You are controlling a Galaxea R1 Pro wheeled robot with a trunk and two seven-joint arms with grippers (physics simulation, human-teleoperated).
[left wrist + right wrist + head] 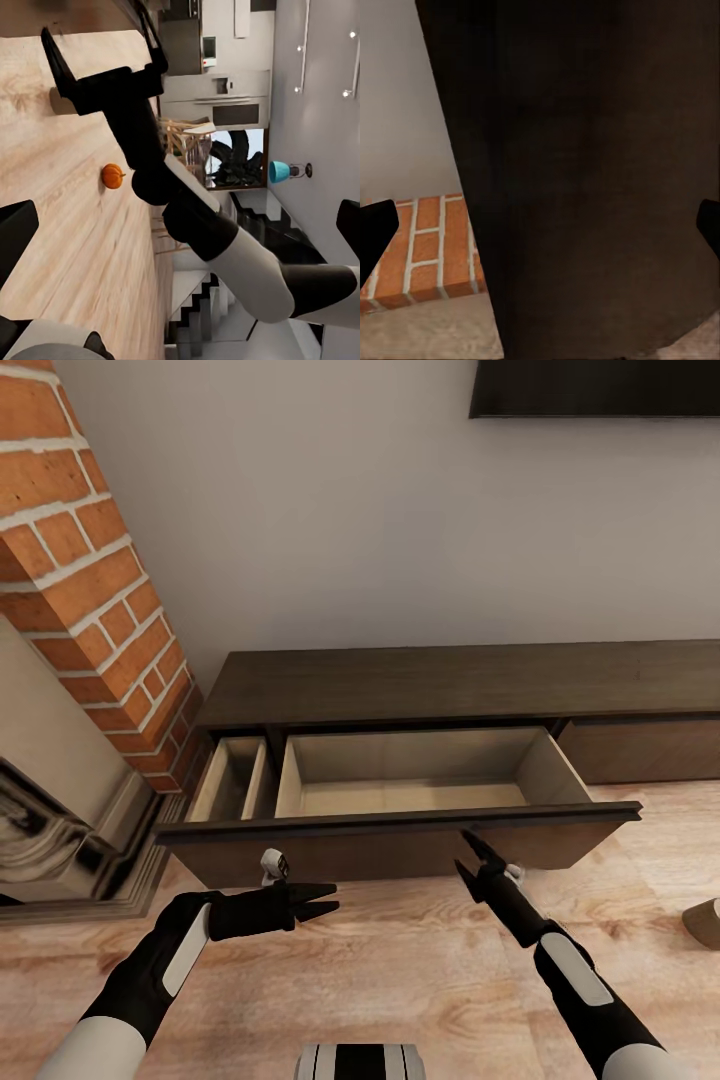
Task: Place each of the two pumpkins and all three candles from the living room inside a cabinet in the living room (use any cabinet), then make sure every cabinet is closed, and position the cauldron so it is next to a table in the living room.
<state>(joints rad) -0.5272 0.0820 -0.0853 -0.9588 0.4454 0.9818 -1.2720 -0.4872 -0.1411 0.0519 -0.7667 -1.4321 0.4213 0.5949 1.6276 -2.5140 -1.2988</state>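
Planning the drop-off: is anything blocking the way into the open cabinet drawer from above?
Nothing visible does. The cabinet has its wide drawer pulled out, open-topped and bare inside. The right hand sits just in front of the drawer's front panel.

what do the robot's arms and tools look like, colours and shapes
Both arms have white upper shells, then glossy black forearm casings, each with a white oval panel. The left tool and right tool are matte black with two slim, pointed fingers. A small white-and-grey fitting sits by each wrist. No loose cables are visible.
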